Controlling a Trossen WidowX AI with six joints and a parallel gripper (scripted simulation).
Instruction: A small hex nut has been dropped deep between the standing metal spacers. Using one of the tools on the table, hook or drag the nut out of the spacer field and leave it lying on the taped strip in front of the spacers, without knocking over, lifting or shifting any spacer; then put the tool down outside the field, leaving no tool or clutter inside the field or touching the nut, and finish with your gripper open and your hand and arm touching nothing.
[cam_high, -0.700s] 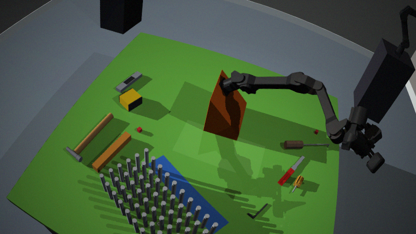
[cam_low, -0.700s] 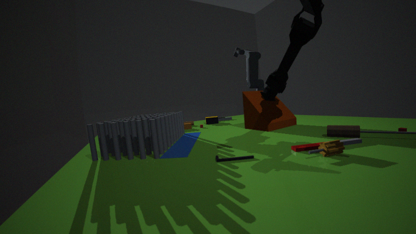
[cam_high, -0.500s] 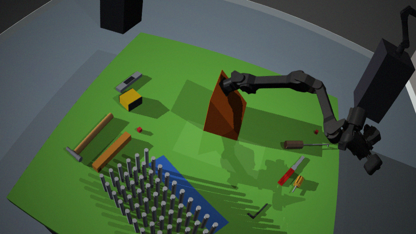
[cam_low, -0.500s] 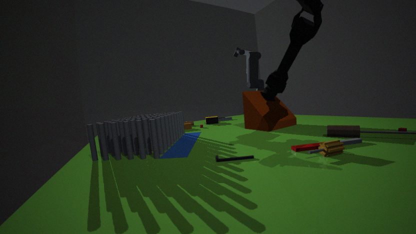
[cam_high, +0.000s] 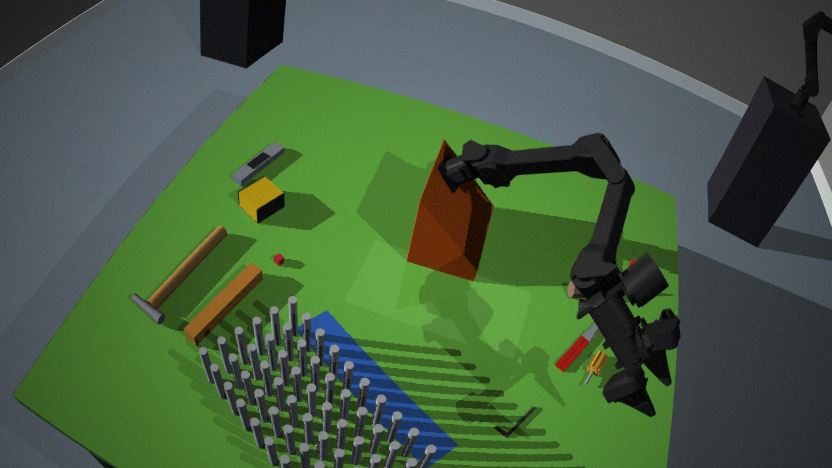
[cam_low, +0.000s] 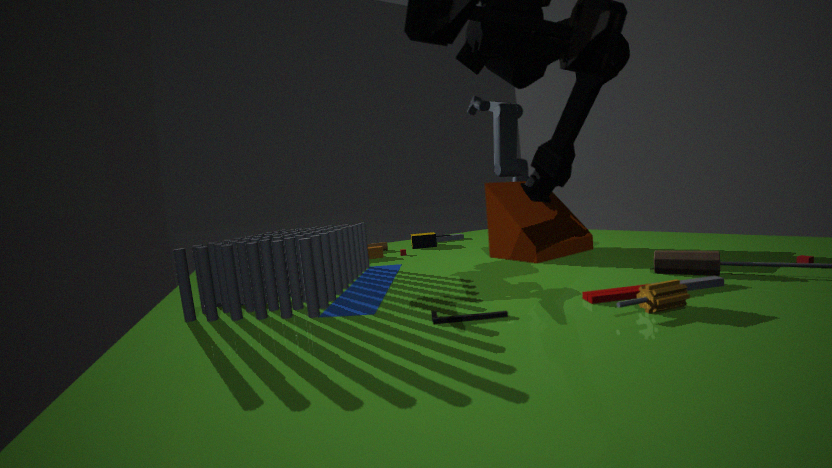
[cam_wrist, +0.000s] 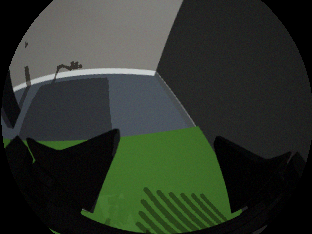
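Two dark fingertips of the wide-spread hand (cam_wrist: 167, 157) frame the green mat (cam_wrist: 163, 161) with striped shadows.

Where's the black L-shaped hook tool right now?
Top view: the black L-shaped hook tool lies on the green mat, right of the blue strip, below the gripper.

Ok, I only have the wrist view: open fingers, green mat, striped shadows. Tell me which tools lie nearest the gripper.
Observer: The gripper is open and empty. In the top view a small yellow-handled screwdriver and a red-handled tool lie right beside it.
Operator: Give me something hooked.
Observer: A black L-shaped hex key lies on the mat between the gripper and the blue taped strip.
Operator: Now find the nut.
Observer: No view shows it; the standing spacers hide the inside of the field.
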